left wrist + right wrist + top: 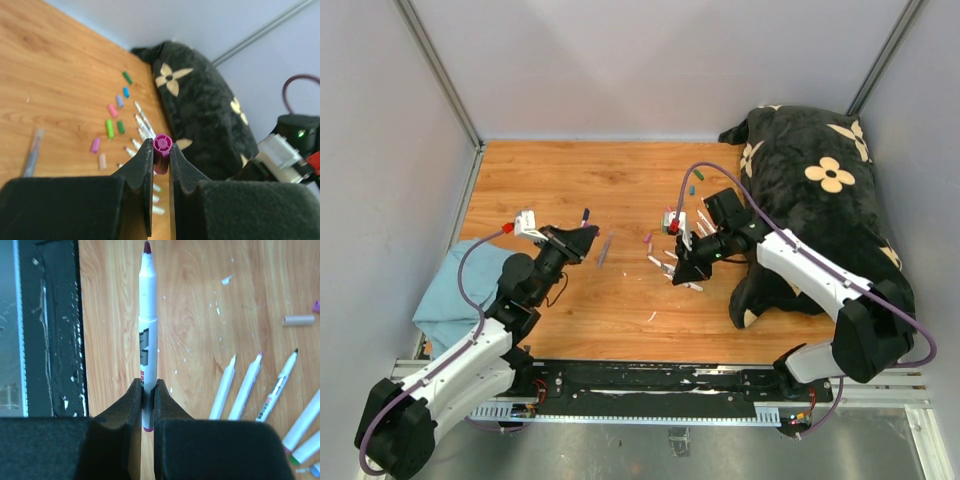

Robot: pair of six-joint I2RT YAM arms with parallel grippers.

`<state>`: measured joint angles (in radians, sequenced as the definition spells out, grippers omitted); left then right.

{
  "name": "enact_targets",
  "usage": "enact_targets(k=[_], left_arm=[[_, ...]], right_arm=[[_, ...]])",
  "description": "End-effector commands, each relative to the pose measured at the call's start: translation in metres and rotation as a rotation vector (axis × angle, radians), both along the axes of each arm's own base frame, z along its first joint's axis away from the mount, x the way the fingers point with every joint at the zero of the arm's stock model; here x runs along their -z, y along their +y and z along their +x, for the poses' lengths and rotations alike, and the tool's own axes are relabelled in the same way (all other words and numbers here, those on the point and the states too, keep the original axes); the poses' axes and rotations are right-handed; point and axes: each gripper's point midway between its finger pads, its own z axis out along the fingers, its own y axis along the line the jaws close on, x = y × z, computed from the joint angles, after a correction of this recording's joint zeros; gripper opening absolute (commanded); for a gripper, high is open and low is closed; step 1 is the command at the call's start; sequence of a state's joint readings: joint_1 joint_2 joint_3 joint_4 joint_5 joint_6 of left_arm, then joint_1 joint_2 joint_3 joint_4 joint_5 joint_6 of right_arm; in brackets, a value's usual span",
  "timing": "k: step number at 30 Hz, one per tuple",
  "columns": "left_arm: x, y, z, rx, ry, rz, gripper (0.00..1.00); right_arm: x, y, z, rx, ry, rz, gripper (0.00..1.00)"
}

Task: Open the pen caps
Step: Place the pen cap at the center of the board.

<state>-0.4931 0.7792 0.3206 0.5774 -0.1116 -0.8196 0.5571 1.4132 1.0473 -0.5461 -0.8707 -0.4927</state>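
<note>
We see the left gripper (160,150) clenched on a magenta pen cap (163,142), held off the wooden table (50,75). The cap's round end faces the wrist camera and its long axis runs back between the fingers. The right gripper (147,387) grasps a white pen (148,315), whose long axis points straight out from the jaws, bare maroon tip leading. Loose caps (109,128) lie flat on the wood beside uncapped pens (248,387).

Magenta cap (163,143) — seen end-on, pinched in left hand (160,156). Other caps (113,110) — green, blue, lilac, pink, purple — lie loose on tabletop (50,75).
</note>
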Motion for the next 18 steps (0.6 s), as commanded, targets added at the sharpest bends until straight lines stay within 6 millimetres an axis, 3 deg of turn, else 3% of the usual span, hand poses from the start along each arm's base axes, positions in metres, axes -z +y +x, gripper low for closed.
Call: enact_targets(k=[1, 10, 18], left_arm=[[0.045, -0.007, -0.014, 0.079, 0.112, 0.045, 0.0], [0.1, -0.02, -0.019, 0.139, 0.29, 0.024, 0.0], [0.128, -0.034, -0.008, 0.166, 0.43, 0.033, 0.0]], right_arm=[[0.021, -0.023, -0.01, -0.012, -0.04, -0.135, 0.01], [0.062, -0.029, -0.02, -0.047, -0.045, -0.301, 0.01], [0.098, -0.029, -0.014, -0.026, -0.054, -0.517, 0.01]])
